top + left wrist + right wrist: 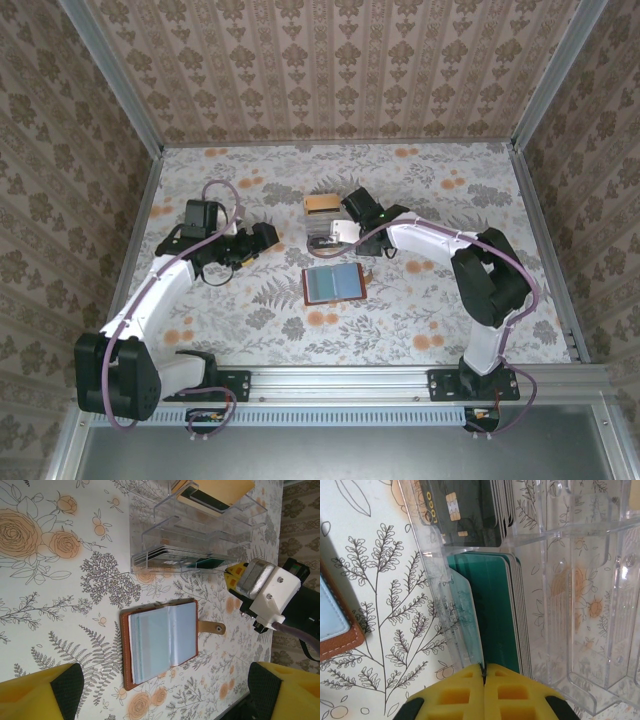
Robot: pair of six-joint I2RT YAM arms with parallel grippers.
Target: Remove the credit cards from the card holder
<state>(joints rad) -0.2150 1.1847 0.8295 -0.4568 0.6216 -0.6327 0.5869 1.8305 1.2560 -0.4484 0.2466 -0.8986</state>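
Pinching teal card (465,611) in clear box (580,605) | right gripper (483,667) | card holder (160,642) open

The table (60,600) is white, printed with orange roses and fine grey-black fern and leaf line drawings, and the walls (340,70) carry beige wallpaper with brown damask motifs in vertical stripes. The flat leather-look card holder (160,642) is reddish-brown outside, with pale blue-grey sleeves inside. The clear plastic compartment box (150,540) shows teal cards (497,610), black cards (470,515) with gold lettering and a gold chip, and a pale whitish-green card (465,615); the right gripper (484,672) is yellow with black patches.
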